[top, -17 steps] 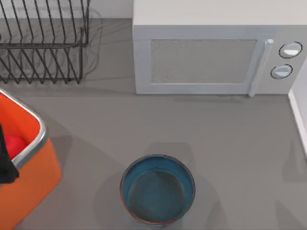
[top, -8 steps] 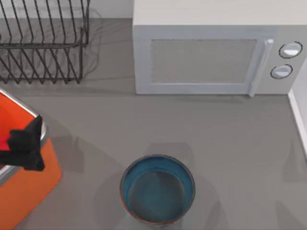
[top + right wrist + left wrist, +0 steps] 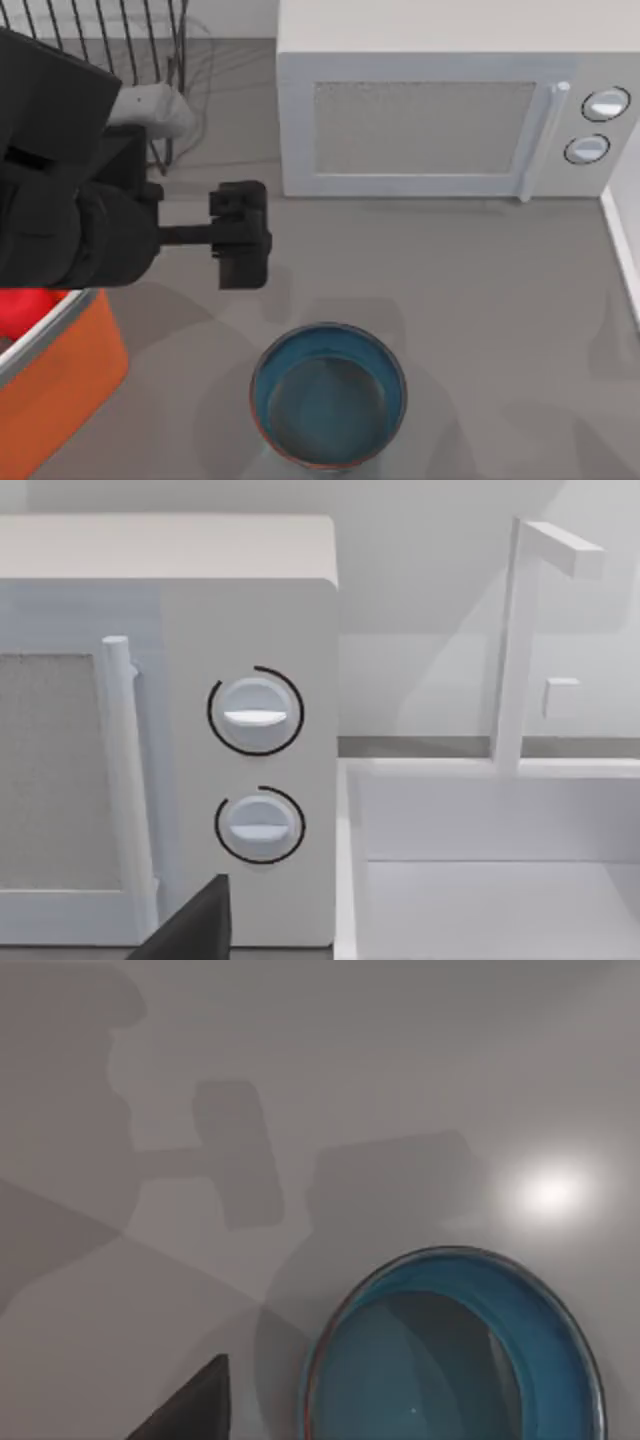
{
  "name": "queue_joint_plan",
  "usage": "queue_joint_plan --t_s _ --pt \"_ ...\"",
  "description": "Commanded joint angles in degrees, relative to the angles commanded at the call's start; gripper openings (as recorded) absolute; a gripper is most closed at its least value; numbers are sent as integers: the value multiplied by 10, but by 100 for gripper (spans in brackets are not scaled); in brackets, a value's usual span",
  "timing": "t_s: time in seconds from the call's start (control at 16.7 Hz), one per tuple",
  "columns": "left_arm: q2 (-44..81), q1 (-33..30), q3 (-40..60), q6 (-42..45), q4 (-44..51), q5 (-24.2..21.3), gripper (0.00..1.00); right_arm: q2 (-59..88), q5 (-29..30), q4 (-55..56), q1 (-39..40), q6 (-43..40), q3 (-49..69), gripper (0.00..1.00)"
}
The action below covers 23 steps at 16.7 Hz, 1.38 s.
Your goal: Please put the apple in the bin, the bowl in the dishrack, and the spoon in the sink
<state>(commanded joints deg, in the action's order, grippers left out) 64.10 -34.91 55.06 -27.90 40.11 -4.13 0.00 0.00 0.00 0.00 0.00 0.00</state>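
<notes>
Left end effector is over the bench, out beyond the bin, empty. Can't tell whether its fingers are spread or pressed together: top view gives a black block on a thin rod, nothing more.

Bowl sits upright on the bench, below and to the right of the left end effector in the top view, near but apart from it. Teal inside, reddish-brown rim, nothing in it. Left wrist view has the same bowl with the arm's shadow on the bench beside it.

Apple is in the bin, to the left of the left end effector, partly hidden under the arm. Bin is at the left edge of the bench.

Dishrack is behind the left end effector, mostly covered by the arm. Microwave is to the right of the rack.

Right wrist view faces the microwave dials with the white sink and its faucet beside it. A dark finger tip shows at that frame's edge; right end effector state can't be told.
</notes>
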Motion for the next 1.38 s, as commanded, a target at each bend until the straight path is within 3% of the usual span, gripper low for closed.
queue_joint_plan --t_s 0.36,0.72,0.96,1.38 --pt "286 -133 264 -148 196 16 100 0 0 0 0 0 0 100" --pt "491 -207 447 -251 324 35 100 0 0 0 0 0 0 100" --pt "553 -225 502 -278 355 40 100 0 0 0 0 0 0 100" --pt "556 -223 502 -279 354 39 100 0 0 0 0 0 0 100"
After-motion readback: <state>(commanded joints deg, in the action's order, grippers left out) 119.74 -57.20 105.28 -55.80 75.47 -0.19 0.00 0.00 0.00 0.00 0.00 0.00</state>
